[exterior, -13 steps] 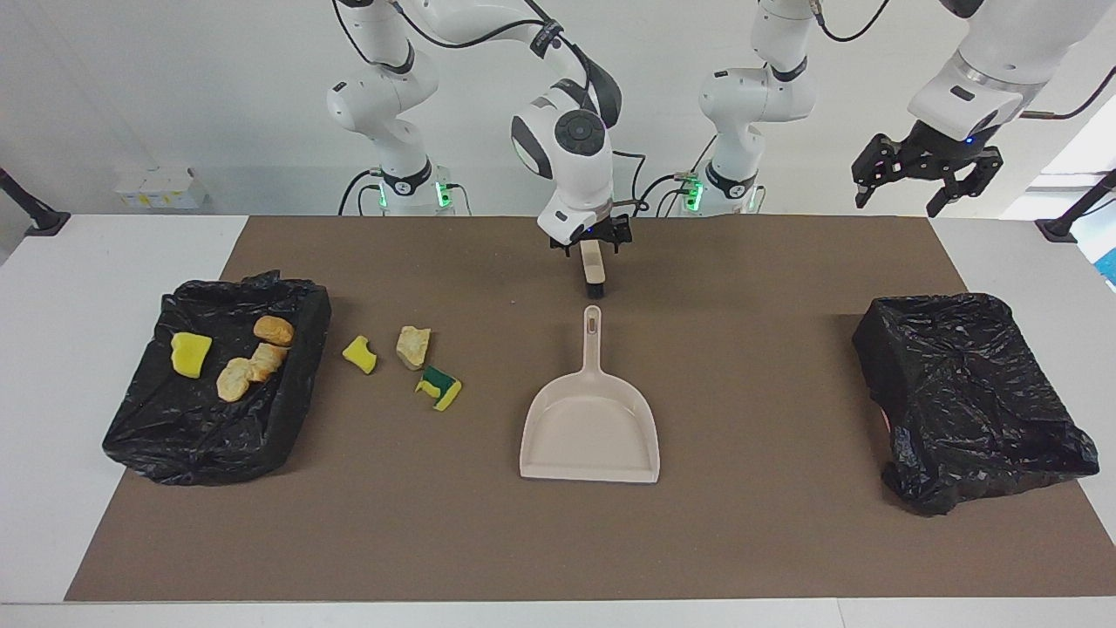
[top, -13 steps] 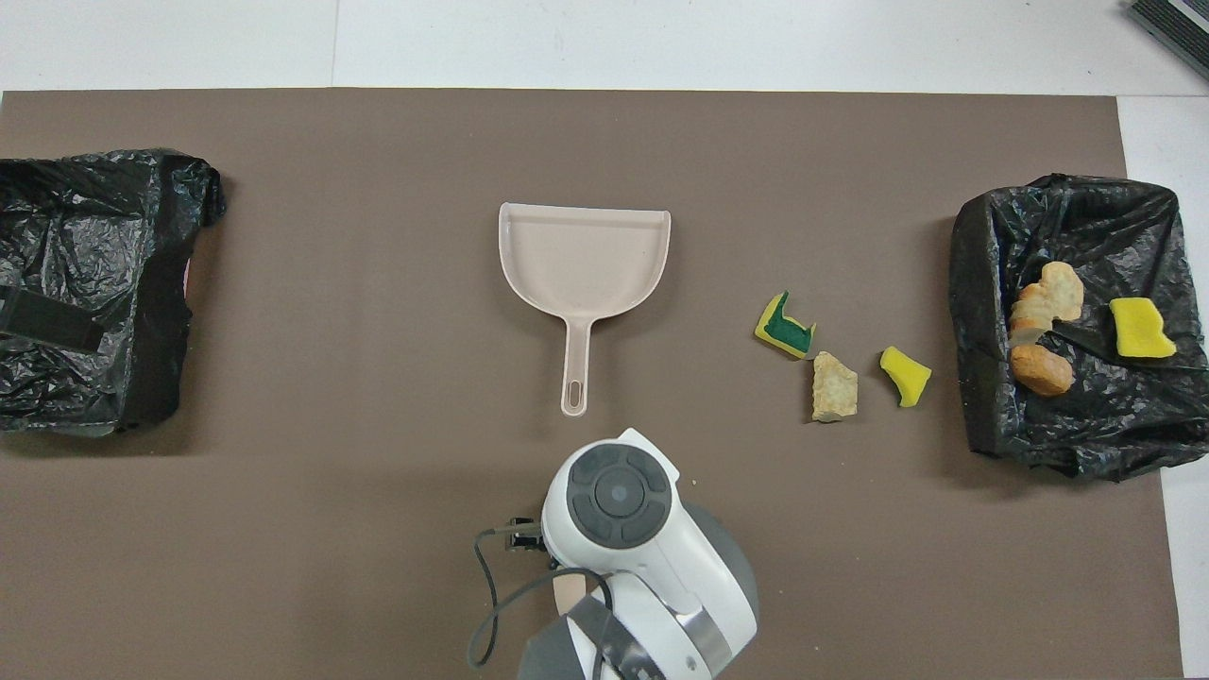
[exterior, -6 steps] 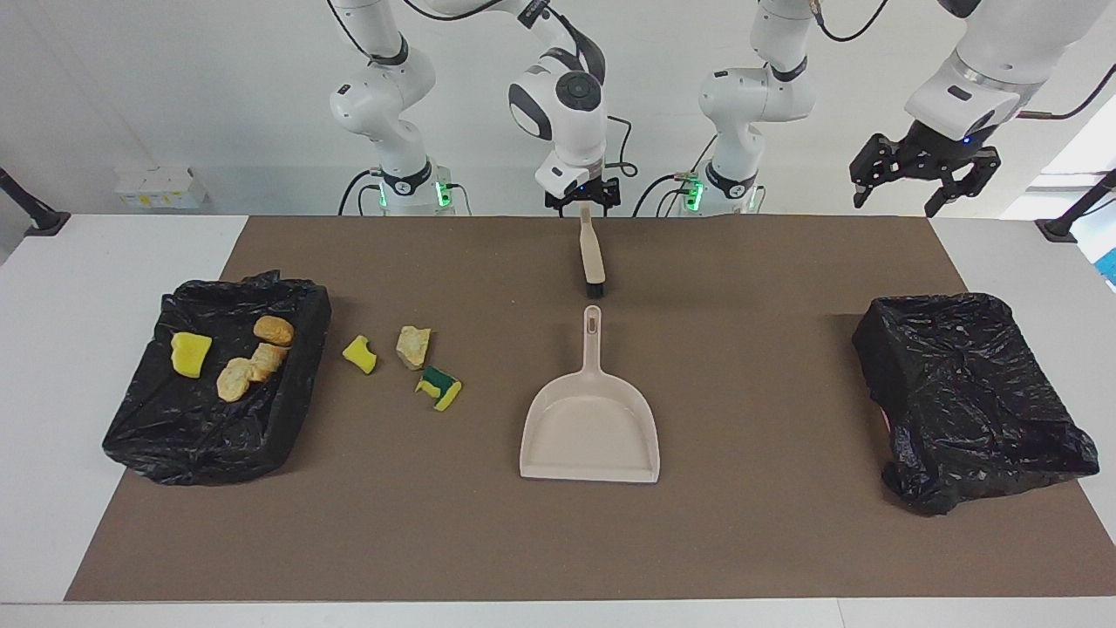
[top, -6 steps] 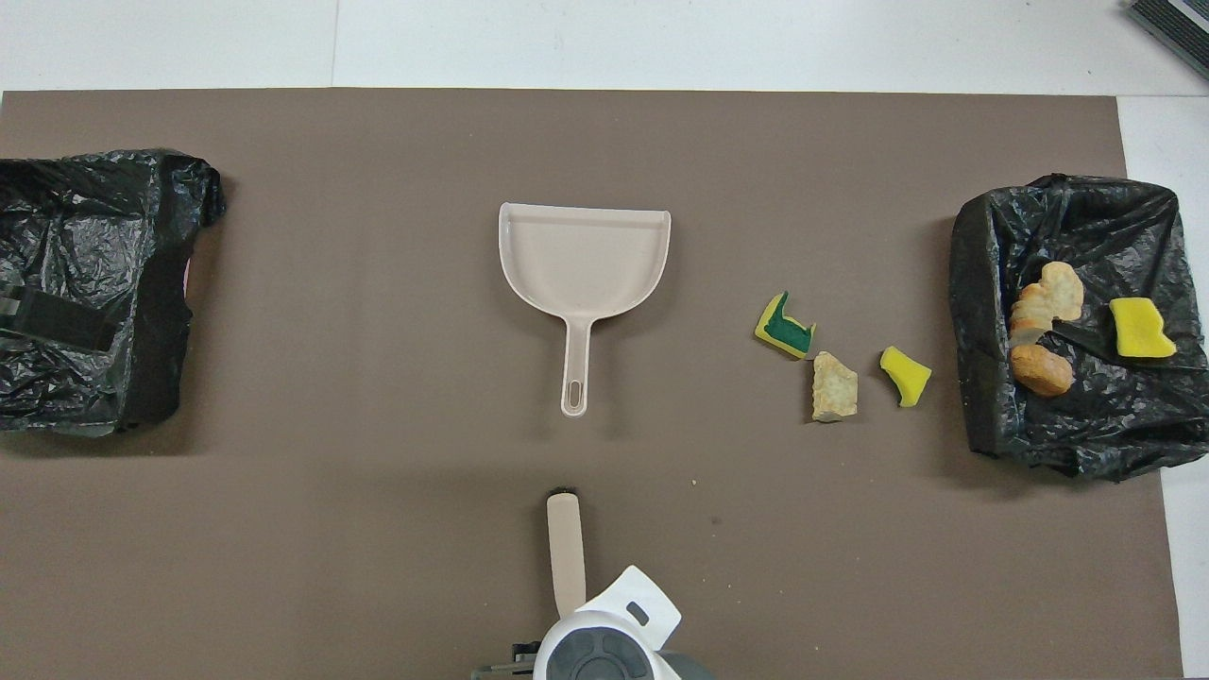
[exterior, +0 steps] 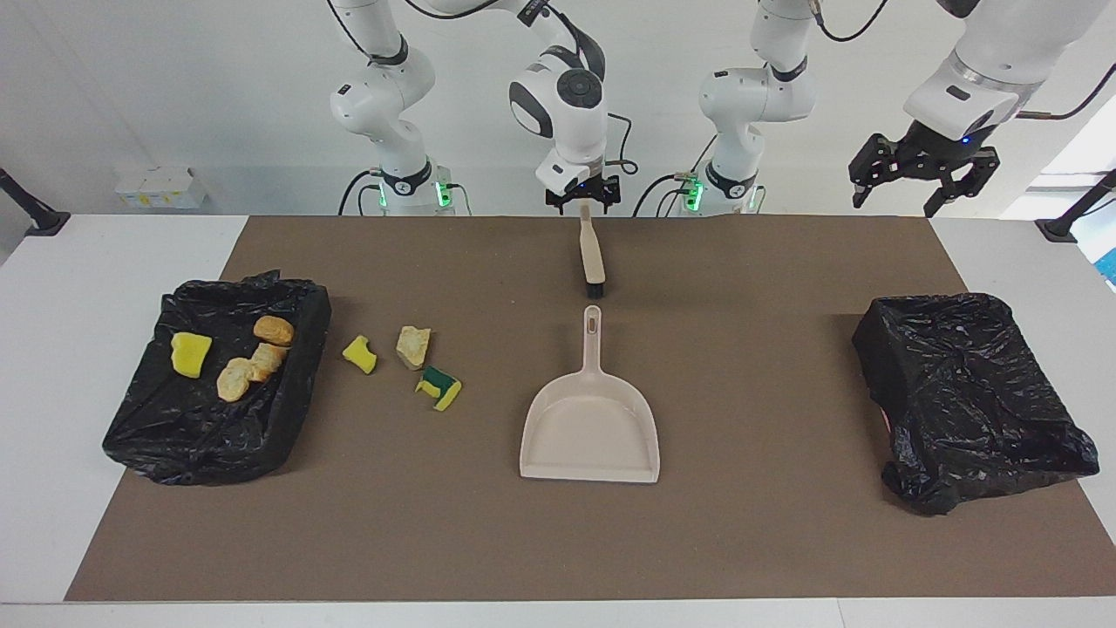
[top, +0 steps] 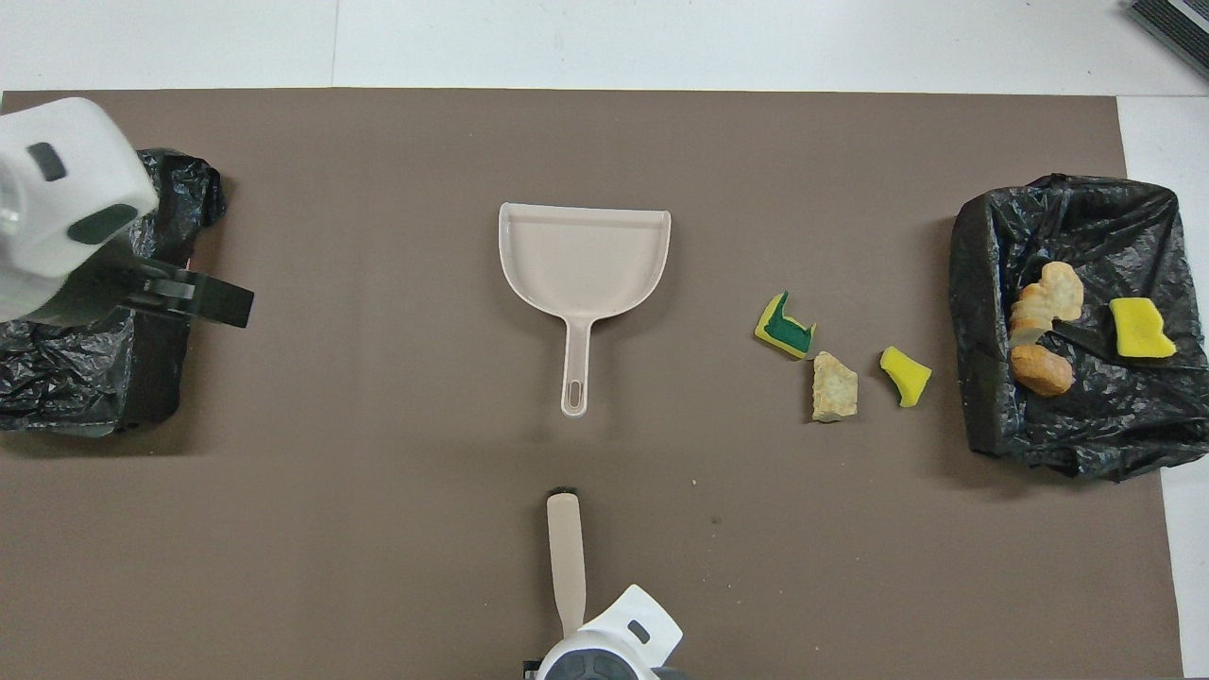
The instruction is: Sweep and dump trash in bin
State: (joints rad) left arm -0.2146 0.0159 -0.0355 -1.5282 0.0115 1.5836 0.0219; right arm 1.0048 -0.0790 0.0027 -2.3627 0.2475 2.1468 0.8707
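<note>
Open near brush [exterior: 593, 253] handle end, right gripper [exterior: 583, 206]; left gripper [exterior: 914, 179] spread open over bin [exterior: 968, 397], holding nothing; no legible markings.

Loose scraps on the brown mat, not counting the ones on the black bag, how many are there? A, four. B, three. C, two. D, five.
B: three lie on the mat between the dustpan and the scrap-holding black bag: a yellow sponge piece, a tan foam chunk and a green-and-yellow sponge piece.
</note>
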